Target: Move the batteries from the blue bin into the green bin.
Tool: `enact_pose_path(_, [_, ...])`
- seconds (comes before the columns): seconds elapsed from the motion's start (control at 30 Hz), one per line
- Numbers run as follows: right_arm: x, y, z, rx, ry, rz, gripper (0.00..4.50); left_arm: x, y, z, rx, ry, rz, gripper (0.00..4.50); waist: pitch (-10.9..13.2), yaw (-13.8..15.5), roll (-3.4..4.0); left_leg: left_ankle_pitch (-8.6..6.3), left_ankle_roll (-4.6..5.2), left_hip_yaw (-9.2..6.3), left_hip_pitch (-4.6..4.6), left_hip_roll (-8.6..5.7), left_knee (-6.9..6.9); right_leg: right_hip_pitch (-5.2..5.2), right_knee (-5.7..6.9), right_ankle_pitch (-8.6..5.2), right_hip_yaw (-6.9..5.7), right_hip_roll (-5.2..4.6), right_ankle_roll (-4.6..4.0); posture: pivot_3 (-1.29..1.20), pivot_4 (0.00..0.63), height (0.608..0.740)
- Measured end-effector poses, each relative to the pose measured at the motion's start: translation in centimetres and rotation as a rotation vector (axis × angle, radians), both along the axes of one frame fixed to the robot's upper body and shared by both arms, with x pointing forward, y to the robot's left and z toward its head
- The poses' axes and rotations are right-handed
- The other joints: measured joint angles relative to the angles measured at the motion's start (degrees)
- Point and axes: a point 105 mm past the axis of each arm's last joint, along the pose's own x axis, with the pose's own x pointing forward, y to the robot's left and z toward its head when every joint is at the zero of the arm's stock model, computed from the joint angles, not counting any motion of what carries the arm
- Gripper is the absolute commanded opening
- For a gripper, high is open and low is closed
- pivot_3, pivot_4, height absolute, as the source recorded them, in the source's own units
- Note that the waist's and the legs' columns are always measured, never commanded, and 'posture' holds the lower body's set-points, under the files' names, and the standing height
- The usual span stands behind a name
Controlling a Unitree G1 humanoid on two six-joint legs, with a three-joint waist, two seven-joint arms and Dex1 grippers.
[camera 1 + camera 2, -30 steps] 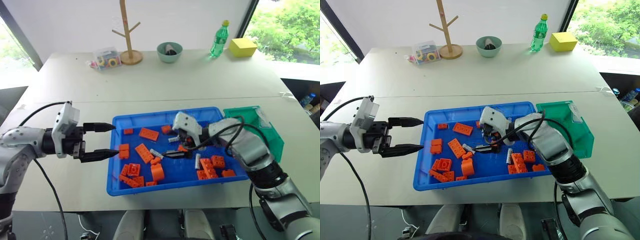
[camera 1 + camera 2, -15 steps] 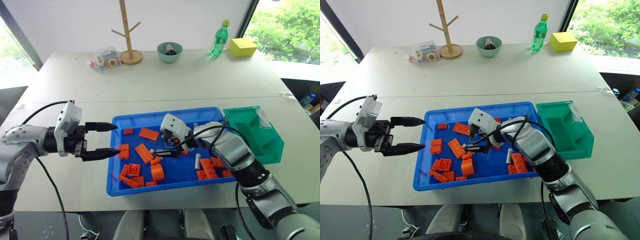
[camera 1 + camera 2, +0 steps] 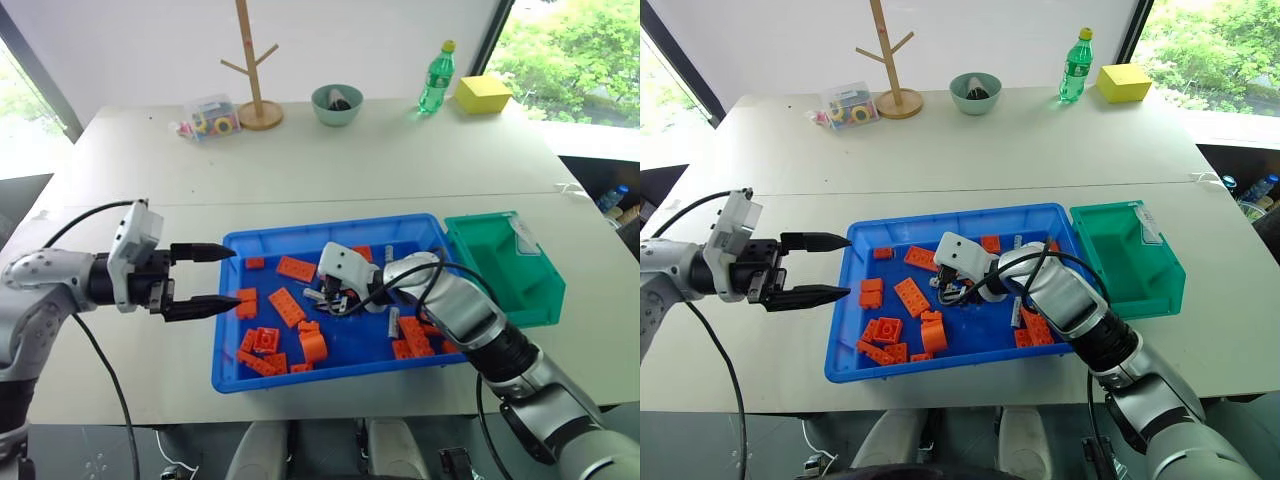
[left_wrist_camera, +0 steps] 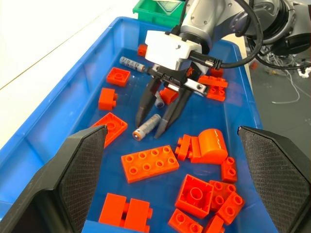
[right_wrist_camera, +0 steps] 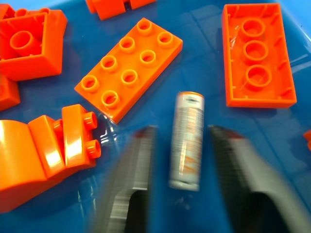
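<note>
Smooth silver cylindrical battery (image 5: 187,141) between right gripper (image 4: 156,120)'s narrowed black fingers.

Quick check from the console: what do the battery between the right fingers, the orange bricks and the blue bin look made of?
Battery: looks like a metal cell in a glossy silver-grey wrap with faint print; end cap seems bare metal. Orange bricks: moulded hard plastic, glossy, with studs and sharp highlights. Blue bin: smooth, shiny moulded plastic with a rolled rim; its floor reflects light.
</note>
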Motion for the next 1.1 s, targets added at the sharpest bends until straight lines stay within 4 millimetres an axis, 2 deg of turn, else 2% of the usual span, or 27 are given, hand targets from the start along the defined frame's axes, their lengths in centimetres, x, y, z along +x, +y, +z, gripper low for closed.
enact_pose_path(0.2, [0.0,0.0,0.0,0.000,0.006,0.007,0.10,0.1,0.0,0.1,-0.001,-0.003,0.000,4.50,0.00,0.02,0.00,0.00,0.00,0.00,0.00,0.00,0.00,0.00,0.00,0.00,0.00,0.00,0.00,0.00,0.150,0.703])
enact_pose_path(0.33, [-0.2,0.2,0.8,0.028,0.074,-0.007,0.10,0.1,-0.1,0.3,-0.002,-0.011,-0.010,4.50,0.01,-0.01,0.00,0.00,0.00,0.00,0.00,0.00,0.00,-0.01,0.00,0.00,0.00,0.00,0.00,0.00,0.150,0.703])
enact_pose_path(0.37, [0.1,0.2,1.7,0.048,0.084,-0.022,0.10,0.1,-0.1,0.4,-0.002,-0.012,-0.013,4.50,0.03,-0.02,0.00,0.00,0.00,0.00,0.00,0.00,0.00,-0.02,0.01,0.00,0.00,0.00,0.00,0.00,0.150,0.703])
enact_pose_path(0.47, [1.5,-0.3,6.4,0.142,0.030,-0.073,0.10,0.2,-0.3,0.5,-0.001,-0.018,-0.022,4.50,0.04,0.06,0.01,0.00,0.00,-0.01,-0.01,0.00,0.00,-0.03,0.01,0.00,0.00,0.00,0.00,0.00,0.150,0.703])
enact_pose_path(0.5, [2.0,-1.2,8.5,0.174,-0.006,-0.100,0.10,0.2,-0.5,0.6,-0.003,-0.022,-0.027,4.50,0.04,0.18,0.01,0.00,0.00,-0.01,-0.01,0.00,0.00,-0.01,0.00,0.00,0.00,-0.01,0.00,0.00,0.150,0.703])
enact_pose_path(0.57, [2.5,-3.8,11.4,0.196,-0.068,-0.165,0.10,0.3,-0.6,0.7,-0.005,-0.025,-0.032,4.50,0.05,0.80,-0.05,-0.01,0.01,-0.07,-0.05,-0.02,0.00,0.04,-0.10,0.00,-0.09,-0.03,0.01,0.00,0.150,0.703])
enact_pose_path(0.67, [2.7,-9.1,13.2,0.155,-0.116,-0.299,0.10,0.5,-0.8,0.6,-0.011,-0.015,-0.041,4.50,0.07,1.58,-0.07,-0.05,0.09,-0.03,-0.16,-0.04,-0.01,0.02,-0.26,-0.01,-0.11,-0.06,0.01,0.00,0.150,0.703])
enact_pose_path(0.83, [1.2,-18.7,12.8,0.015,-0.116,-0.543,0.10,0.9,-1.0,0.5,-0.025,-0.007,-0.056,4.50,0.11,1.52,-0.09,-0.09,0.16,0.03,-0.38,-0.03,0.01,-0.03,-0.48,0.01,-0.13,-0.07,0.04,0.00,0.150,0.703])
enact_pose_path(0.97, [-0.2,-23.4,12.1,-0.023,-0.114,-0.680,0.10,1.1,-1.6,0.5,-0.033,-0.011,-0.082,4.50,0.11,1.07,-0.10,-0.09,0.17,0.10,-0.35,0.09,0.03,0.00,-0.53,0.02,-0.09,-0.06,0.03,0.00,0.150,0.703])
enact_pose_path(1.1, [-1.6,-26.8,8.8,-0.032,-0.033,-0.813,0.10,1.4,-1.6,0.7,-0.038,-0.022,-0.084,4.50,0.13,1.09,-0.07,-0.09,0.18,0.13,-0.34,0.09,0.05,0.00,-0.51,0.02,-0.07,-0.05,0.03,0.00,0.150,0.703])
